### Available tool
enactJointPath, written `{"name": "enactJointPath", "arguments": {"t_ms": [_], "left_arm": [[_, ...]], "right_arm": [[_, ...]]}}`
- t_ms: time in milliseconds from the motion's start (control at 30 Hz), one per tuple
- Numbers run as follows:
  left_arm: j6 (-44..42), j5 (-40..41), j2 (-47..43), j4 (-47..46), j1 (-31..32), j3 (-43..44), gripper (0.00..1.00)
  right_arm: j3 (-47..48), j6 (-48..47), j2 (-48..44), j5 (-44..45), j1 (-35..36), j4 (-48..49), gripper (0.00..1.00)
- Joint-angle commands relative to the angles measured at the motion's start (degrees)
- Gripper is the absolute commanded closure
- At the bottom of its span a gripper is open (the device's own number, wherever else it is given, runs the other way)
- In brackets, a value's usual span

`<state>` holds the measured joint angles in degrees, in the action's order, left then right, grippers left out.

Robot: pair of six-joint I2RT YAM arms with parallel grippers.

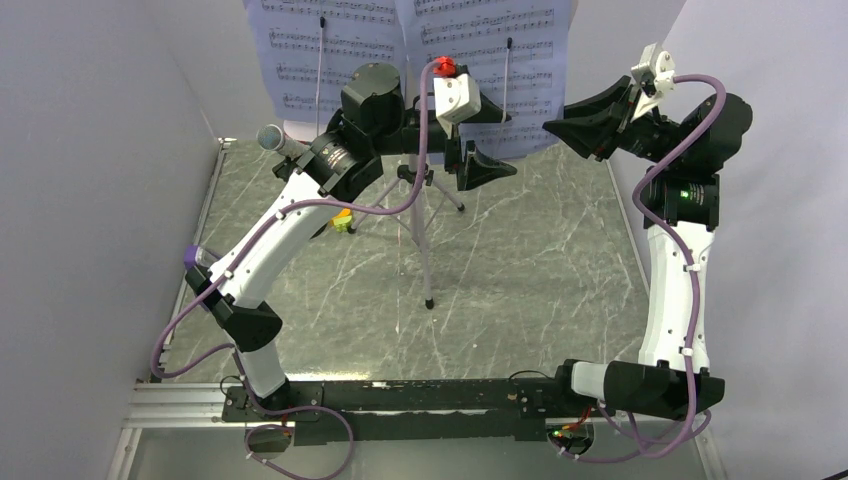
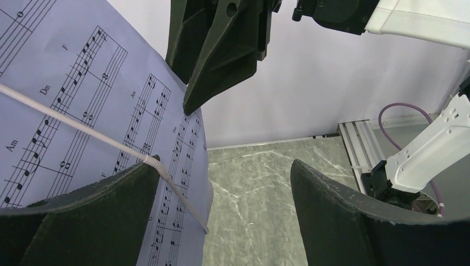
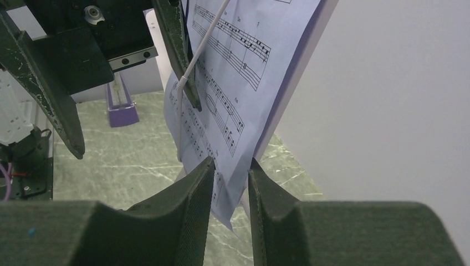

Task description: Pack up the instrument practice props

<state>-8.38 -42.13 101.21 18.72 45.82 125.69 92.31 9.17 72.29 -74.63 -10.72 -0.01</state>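
The white sheet-music pages (image 1: 330,60) stand on the music stand at the back; its tripod legs (image 1: 425,240) reach the floor. My left gripper (image 1: 508,143) is open wide in front of the right page (image 2: 83,111), empty, beside the stand's page-holder wire (image 2: 111,141). My right gripper (image 1: 548,128) is at the page's right edge; its jaws stand narrowly apart with the page's lower corner (image 3: 227,166) between them (image 3: 231,163). The silver microphone (image 1: 275,138) sits left. The orange-and-yellow-green block (image 1: 343,220) lies under my left arm. The purple metronome (image 3: 121,102) stands at far left (image 1: 192,257).
White walls close in the green marbled table (image 1: 540,260) on the left, back and right. A metal rail (image 1: 200,400) runs along the near edge by the arm bases. My right gripper shows overhead in the left wrist view (image 2: 221,55).
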Motion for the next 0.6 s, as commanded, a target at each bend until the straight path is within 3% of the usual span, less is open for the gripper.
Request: {"name": "enactJointPath", "arguments": {"t_ms": [0, 167, 333, 567], "left_arm": [[-1.27, -0.26, -0.66, -0.63, 1.05, 2.57, 0.09], [-1.76, 0.03, -0.70, -0.22, 1.20, 2.30, 0.09], [-1.99, 0.29, -0.84, -0.07, 1.19, 2.29, 0.09], [-2.45, 0.45, -1.18, 0.38, 1.15, 2.71, 0.10]], "right_arm": [[1.82, -0.21, -0.78, -0.22, 0.80, -1.25, 0.69], [2.24, 0.22, -0.04, 0.12, 1.49, -1.26, 0.71], [2.71, 0.88, -0.11, 0.24, 1.54, -0.71, 1.00], [5.36, -2.91, -1.97, 5.97, 0.44, -6.16, 1.00]]}}
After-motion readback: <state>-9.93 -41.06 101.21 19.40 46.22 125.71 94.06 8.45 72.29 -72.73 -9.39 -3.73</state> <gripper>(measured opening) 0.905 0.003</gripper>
